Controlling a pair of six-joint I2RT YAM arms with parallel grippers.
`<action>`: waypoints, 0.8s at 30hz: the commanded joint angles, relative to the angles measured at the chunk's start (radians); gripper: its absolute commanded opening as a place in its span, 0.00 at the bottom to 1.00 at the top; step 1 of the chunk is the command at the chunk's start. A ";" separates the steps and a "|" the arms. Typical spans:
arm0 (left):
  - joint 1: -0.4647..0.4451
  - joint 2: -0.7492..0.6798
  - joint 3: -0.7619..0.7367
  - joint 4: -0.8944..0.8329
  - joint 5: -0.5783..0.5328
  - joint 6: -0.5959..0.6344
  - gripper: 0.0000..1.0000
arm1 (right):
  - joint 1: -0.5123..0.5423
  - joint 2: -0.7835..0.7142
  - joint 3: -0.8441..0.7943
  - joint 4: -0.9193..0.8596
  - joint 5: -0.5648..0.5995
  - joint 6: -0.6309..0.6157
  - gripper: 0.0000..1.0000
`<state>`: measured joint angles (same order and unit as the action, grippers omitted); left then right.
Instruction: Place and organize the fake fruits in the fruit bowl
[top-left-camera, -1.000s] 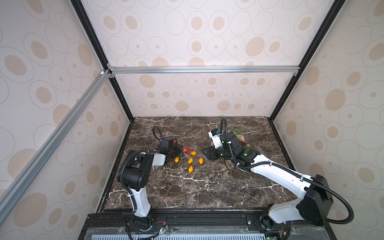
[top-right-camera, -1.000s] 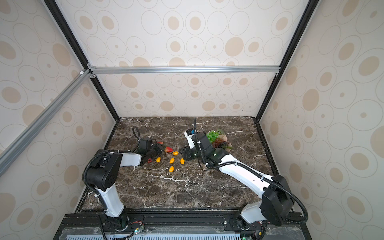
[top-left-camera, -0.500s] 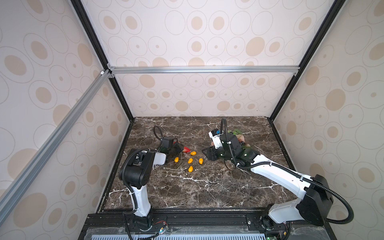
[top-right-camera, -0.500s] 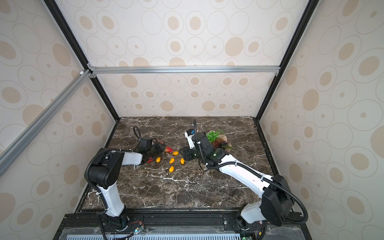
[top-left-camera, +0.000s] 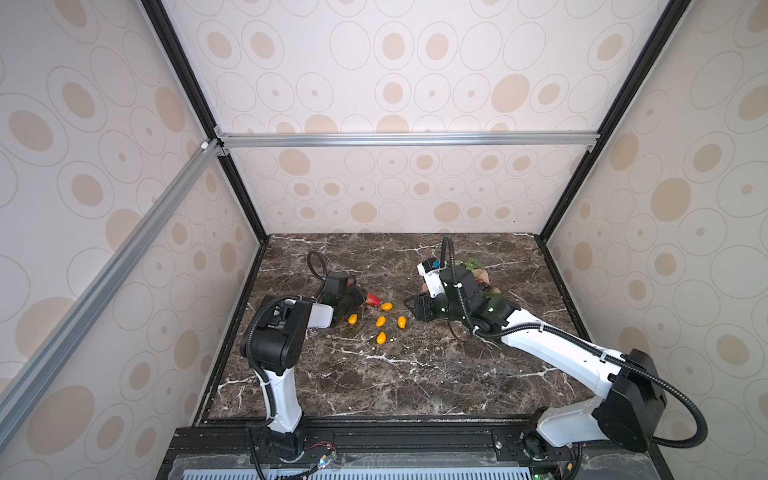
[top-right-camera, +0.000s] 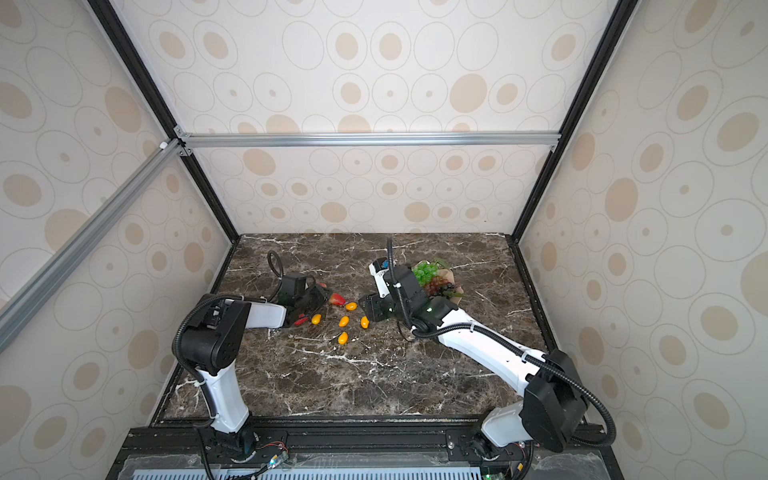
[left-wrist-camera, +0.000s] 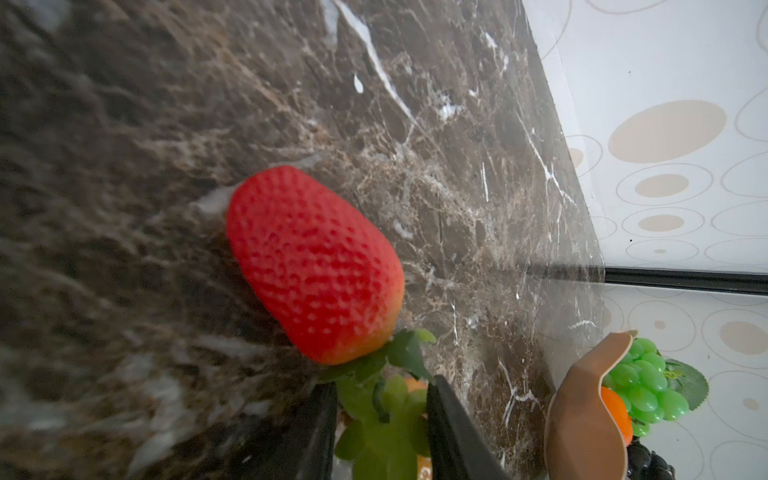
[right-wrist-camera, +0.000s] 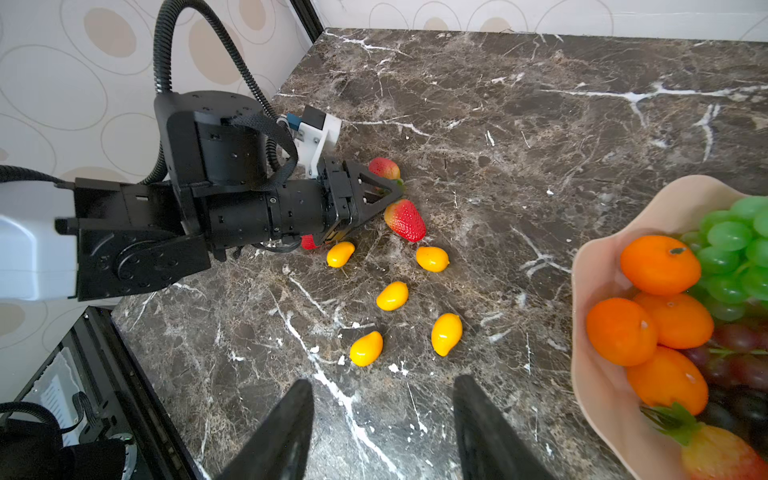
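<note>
Red and dimpled, the strawberry (left-wrist-camera: 311, 266) lies on its side on the dark marble counter (right-wrist-camera: 540, 124), its green leafy cap turned toward the left pincer (left-wrist-camera: 382, 390). The arm comes in low, at a slant to the surface. Its two black fingers (left-wrist-camera: 449, 415) stand a little apart with the leaves filling the gap between them. Whether they already pinch the cap cannot be told. The fruit itself rests on the stone and is not lifted. Going for the leaves looks deliberate, since the glossy body is broad and would likely slip, while the thin cap suits a narrow bite.

A second strawberry (right-wrist-camera: 384, 168) sits just behind the pincer. Five kumquats (right-wrist-camera: 392, 296) are scattered loosely between the two arms, none touching another.

The right pincer (right-wrist-camera: 382, 382) hangs above bare counter near the kumquats. It is well open and holds nothing, probably kept wide to drop over one of the small ovals without crowding the left arm's reach.

The fruit bowl (right-wrist-camera: 598, 266) stands on the right half of the counter, just beside the right arm. Four tangerines (right-wrist-camera: 660, 264) are packed against its near wall, with green grapes (right-wrist-camera: 731, 249) behind them and darker grapes (right-wrist-camera: 739, 353) beside those. Another strawberry (right-wrist-camera: 723, 457) lies at the bowl's edge. Grouping by kind seems to be the intent, so the strawberries on the counter would belong next to that one. The task looks past halfway, with the loose strawberries and every kumquat yet to go in.
</note>
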<state>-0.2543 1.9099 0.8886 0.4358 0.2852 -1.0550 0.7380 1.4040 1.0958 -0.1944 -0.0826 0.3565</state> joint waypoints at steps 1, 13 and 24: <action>-0.001 0.024 0.024 -0.019 -0.014 -0.007 0.35 | -0.006 -0.011 0.009 -0.002 -0.008 -0.011 0.57; -0.001 0.032 0.027 -0.014 -0.007 -0.004 0.26 | -0.005 -0.005 0.016 -0.007 -0.017 -0.013 0.57; -0.001 0.031 0.035 -0.004 0.001 0.010 0.18 | -0.005 -0.010 0.007 -0.008 -0.016 -0.010 0.57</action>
<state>-0.2543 1.9263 0.8967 0.4328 0.2871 -1.0538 0.7380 1.4040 1.0958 -0.1951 -0.0975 0.3534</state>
